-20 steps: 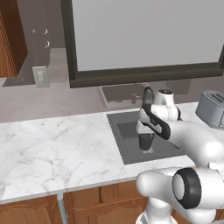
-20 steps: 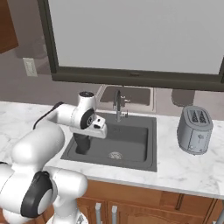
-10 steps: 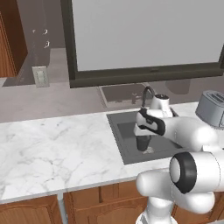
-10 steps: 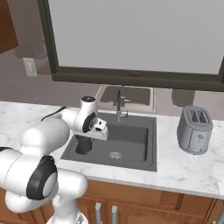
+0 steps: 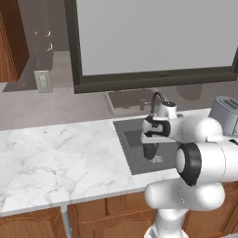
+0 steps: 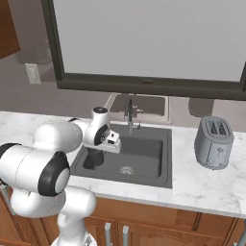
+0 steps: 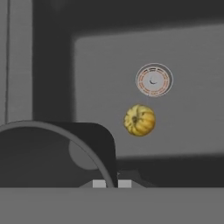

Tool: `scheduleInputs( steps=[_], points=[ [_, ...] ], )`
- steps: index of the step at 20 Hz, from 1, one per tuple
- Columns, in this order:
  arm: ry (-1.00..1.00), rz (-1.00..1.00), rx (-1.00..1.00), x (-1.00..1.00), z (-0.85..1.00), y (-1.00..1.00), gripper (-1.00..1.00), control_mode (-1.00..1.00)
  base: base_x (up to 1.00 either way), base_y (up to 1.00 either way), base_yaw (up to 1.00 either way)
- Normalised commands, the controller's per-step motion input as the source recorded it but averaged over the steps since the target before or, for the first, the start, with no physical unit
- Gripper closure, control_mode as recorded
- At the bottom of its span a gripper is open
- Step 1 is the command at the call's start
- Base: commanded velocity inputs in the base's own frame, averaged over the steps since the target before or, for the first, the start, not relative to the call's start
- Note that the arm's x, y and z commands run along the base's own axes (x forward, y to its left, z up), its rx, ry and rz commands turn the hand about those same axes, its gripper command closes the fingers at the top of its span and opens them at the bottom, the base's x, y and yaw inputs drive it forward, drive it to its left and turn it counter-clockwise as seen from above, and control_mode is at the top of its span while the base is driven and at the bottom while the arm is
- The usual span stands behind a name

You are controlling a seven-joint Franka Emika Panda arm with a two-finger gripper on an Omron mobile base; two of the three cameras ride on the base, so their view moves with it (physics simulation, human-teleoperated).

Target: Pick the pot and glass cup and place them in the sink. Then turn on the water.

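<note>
gripper (image 7: 111, 183) lower now, glass cup (image 6: 93, 160) inside sink (image 6: 144, 158)

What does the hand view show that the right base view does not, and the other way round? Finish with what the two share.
Hand view, not right base view: a small yellow ribbed ball lying on the sink floor, just beside the drain.

Right base view, not hand view: the toaster on the counter, the faucet at the sink's back edge, and the window above.

Both: the dark sink, its round drain, and the glass cup at the basin's side; the hand view catches it as a curved rim.
</note>
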Motion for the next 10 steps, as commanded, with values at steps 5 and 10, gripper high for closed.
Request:
scheduleInputs(
  steps=[5,10],
  points=[
    [0.00,0.00,0.00,0.20,-0.29,-0.19,1.00,-1.00,0.00,0.00,0.00],
    [0.00,0.00,0.00,0.22,-0.33,-0.08,1.00,-1.00,0.00,0.00,0.00]
  ],
)
